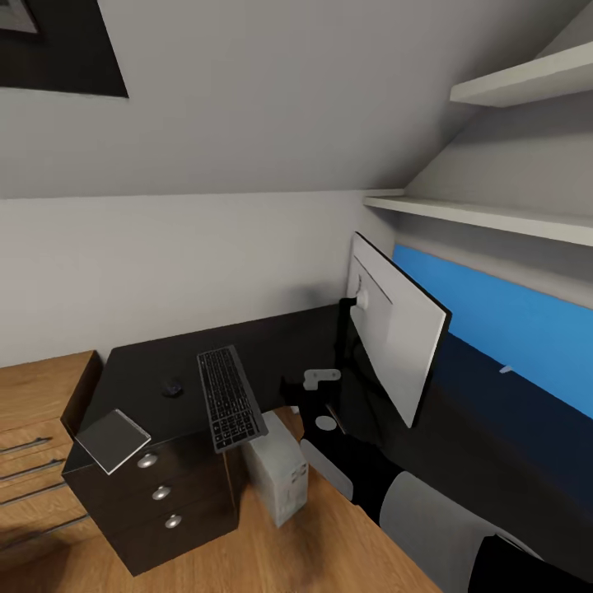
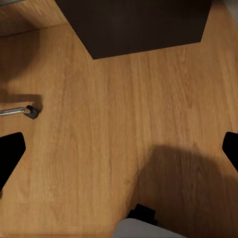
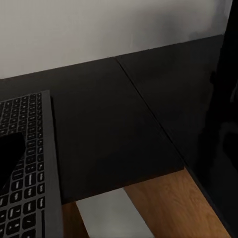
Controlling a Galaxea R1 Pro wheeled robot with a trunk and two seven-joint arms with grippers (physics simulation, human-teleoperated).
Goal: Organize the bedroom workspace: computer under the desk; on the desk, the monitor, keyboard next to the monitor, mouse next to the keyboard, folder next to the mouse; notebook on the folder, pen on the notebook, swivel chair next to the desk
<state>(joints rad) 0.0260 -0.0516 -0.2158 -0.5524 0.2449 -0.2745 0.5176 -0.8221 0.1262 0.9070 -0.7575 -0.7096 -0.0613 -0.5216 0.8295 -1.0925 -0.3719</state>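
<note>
Black tabletop [image 1: 272, 342]: keyboard [image 1: 230, 398] just left of the right gripper [image 1: 323, 401], front end overhanging the edge; mouse [image 1: 172, 387] left of the keyboard; notebook [image 1: 112, 440] at the front-left corner, overhanging; monitor [image 1: 395, 333] right of and behind the gripper, white back showing. Computer [image 1: 277, 466] on the floor below the gripper, beside the drawers [image 1: 161, 492]. Right gripper's state: cannot tell. Left gripper [image 2: 119, 148]: released, over bare floor [image 2: 99, 148].

Our head camera: high, angled down over desk [image 1: 148, 379] corner, keyboard [image 1: 230, 398] mid-frame. Our left wrist camera: straight down, near wood floor [image 2: 119, 129]. Our right wrist camera: low, close over desk, facing wall; shares keyboard [image 3: 25, 163] and desktop with head view.
</note>
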